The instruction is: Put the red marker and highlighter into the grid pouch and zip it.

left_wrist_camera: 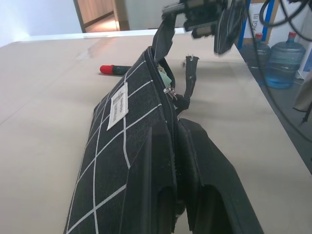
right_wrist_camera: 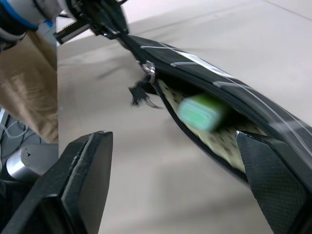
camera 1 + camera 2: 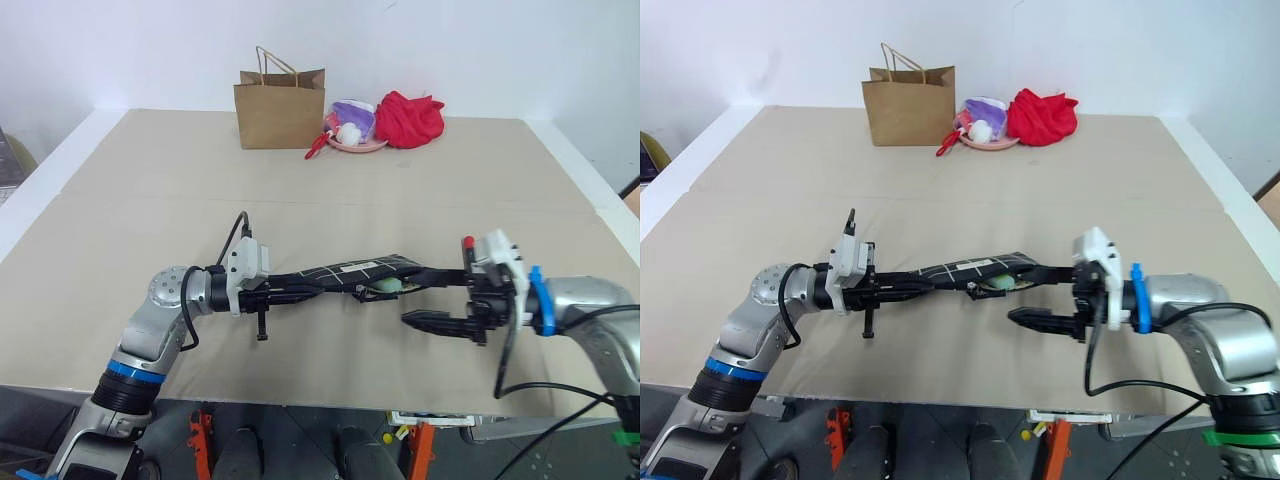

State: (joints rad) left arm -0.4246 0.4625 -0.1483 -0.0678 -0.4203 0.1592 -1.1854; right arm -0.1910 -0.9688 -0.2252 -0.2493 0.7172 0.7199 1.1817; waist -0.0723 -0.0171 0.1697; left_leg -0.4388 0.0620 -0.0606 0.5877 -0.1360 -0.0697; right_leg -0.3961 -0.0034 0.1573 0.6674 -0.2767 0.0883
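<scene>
R gripper (image 3: 438,298) wide open, L gripper (image 3: 275,292) on grid pouch (image 3: 345,272)

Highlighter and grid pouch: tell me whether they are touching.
Touching. The right wrist view shows the highlighter lying inside the open mouth of the grid pouch, resting on its dotted lining.

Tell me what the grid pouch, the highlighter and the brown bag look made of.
Grid pouch: woven fabric, matte black with white grid lines; it sags and folds.
Highlighter: likely plastic, smooth light green body.
Brown bag: kraft paper, matte, creased, standing stiffly with twisted handles.
</scene>
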